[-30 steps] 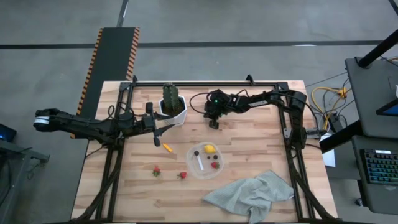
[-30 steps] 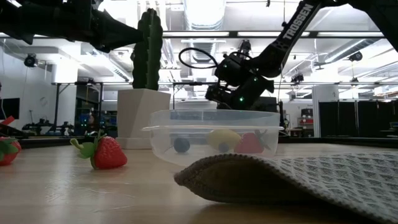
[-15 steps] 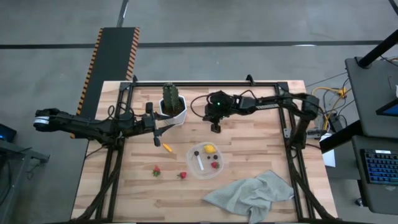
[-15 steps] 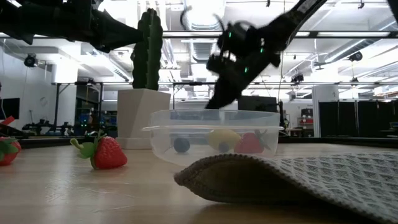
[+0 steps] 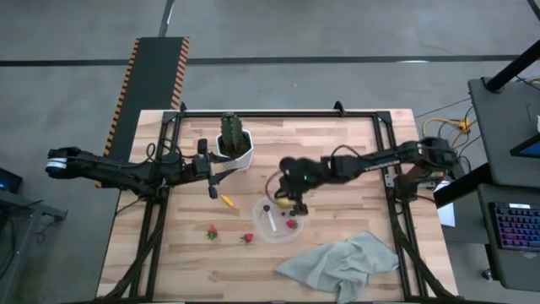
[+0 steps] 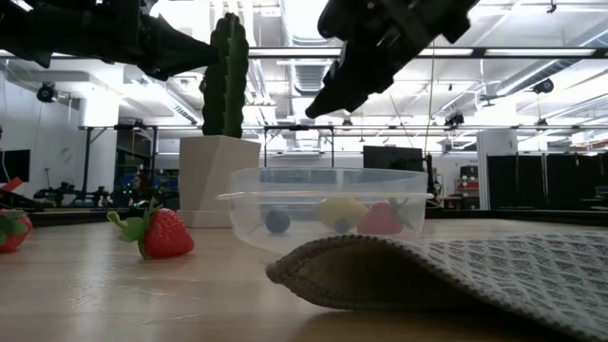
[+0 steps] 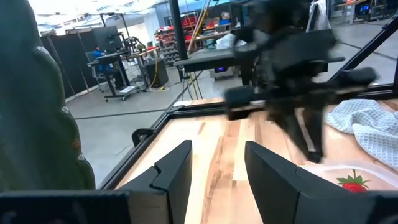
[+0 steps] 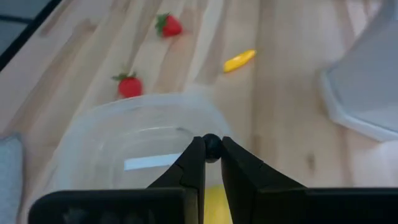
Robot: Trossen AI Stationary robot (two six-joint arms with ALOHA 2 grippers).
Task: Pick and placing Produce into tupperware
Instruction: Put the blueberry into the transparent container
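My right gripper [image 5: 295, 203] hangs over the clear tupperware [image 5: 281, 218], shut on a small dark berry [image 8: 212, 144]. Inside the tupperware lie a yellow lemon [image 5: 285, 202], a strawberry [image 5: 291, 224] and some dark berries [image 5: 267, 207]. On the wood to its left lie an orange carrot piece [image 5: 226, 200] and two strawberries [image 5: 212, 230] [image 5: 247, 238]. My left gripper [image 5: 215, 177] waits open and level beside the cactus pot [image 5: 236, 152], holding nothing. My right gripper pinches the dark berry [image 8: 212, 144] between the free ends of its two fingers [image 8: 194, 163]. The fingers slant downward from the far right. The berry is lifted clear, above the tupperware's rim [image 8: 186, 99].
A green cactus in a white pot [image 6: 217, 176] stands at the far side. A grey-green cloth [image 5: 342, 263] lies crumpled near the front right, close to the tupperware. Black frame rails [image 5: 396, 211] run along the table's sides.
My right gripper has swung from beside the cactus pot at the far side toward the near edge, rising as it went, and now hangs above the tupperware. It has stayed shut. The left arm and the produce on the table have kept still.
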